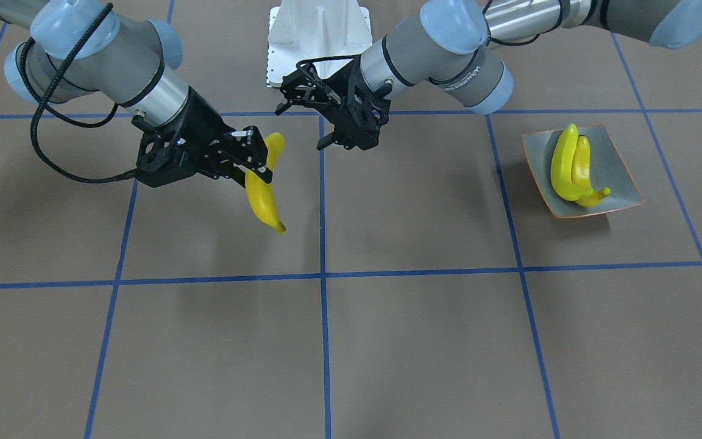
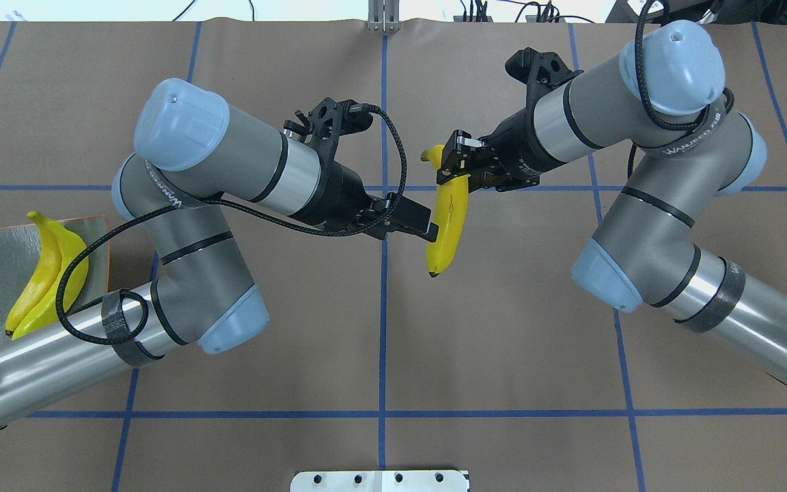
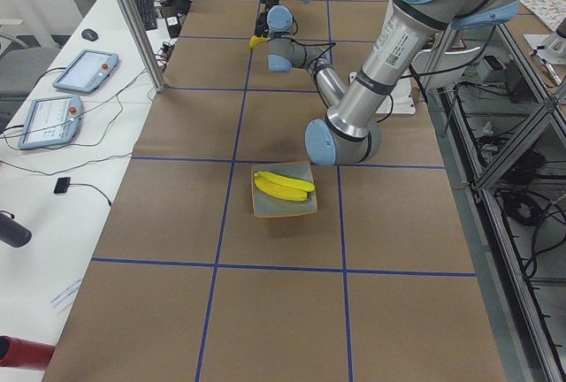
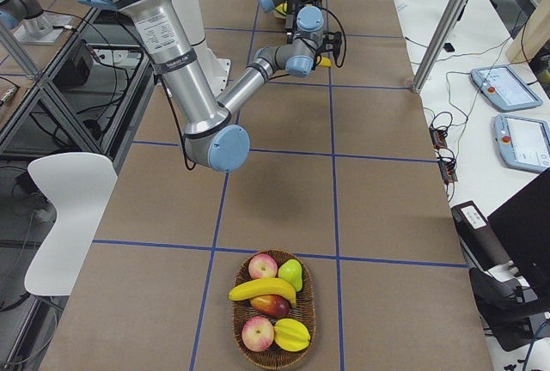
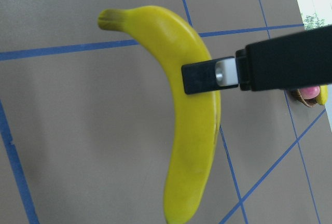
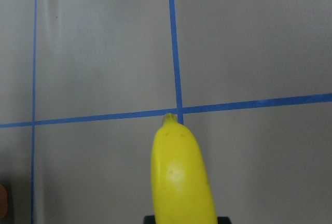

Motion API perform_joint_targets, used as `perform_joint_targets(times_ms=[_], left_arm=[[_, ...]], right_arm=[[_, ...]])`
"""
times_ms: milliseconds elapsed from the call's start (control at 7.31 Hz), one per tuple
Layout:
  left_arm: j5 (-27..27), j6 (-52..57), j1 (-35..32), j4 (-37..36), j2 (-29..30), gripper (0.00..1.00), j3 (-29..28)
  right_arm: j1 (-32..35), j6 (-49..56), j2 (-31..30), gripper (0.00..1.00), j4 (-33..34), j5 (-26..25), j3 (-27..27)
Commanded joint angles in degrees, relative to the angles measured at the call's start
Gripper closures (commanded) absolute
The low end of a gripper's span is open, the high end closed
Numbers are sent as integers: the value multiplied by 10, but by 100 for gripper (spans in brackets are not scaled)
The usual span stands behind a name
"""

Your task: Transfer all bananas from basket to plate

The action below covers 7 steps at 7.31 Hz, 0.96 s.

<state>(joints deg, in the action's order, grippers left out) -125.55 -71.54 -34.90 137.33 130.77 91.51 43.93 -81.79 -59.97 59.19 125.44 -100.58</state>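
My right gripper [image 1: 259, 160] [image 2: 455, 167] is shut on a yellow banana [image 1: 262, 198] [image 2: 449, 219] and holds it above the table's middle, hanging tip down. One of its fingers [image 5: 199, 79] crosses the banana [image 5: 194, 146] in the left wrist view, and the banana [image 6: 181, 182] also shows in the right wrist view. My left gripper [image 1: 342, 143] [image 2: 427, 229] is open and empty, close beside the held banana. The grey-green plate [image 1: 613, 171] [image 2: 1, 273] holds two bananas [image 1: 564, 164] [image 2: 48, 273]. One banana [image 4: 262, 289] lies in the wicker basket [image 4: 273, 364].
The basket also holds apples and other fruit. The robot's white base [image 1: 317, 36] stands at the back middle. Blue tape lines cross the brown table. The plate [image 3: 265, 210] lies in front of my left arm's elbow.
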Motion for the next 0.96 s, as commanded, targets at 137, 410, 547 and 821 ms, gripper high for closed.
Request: perform_joint_targets(times_ms=[137,410,547,821], left_arm=[[19,0,10,47,0,1,-19],[19,0,16,56,1,1,-19],[19,0,19,56,1,2,-19],[19,0,24,56,1,6,-19]], right_arm=[[0,-31,8,100,-2,45,1],[0,-38,9,100,-2,62,1],[1,-42,13,100,-3,67,1],[1,-48,17,100,-3,67,1]])
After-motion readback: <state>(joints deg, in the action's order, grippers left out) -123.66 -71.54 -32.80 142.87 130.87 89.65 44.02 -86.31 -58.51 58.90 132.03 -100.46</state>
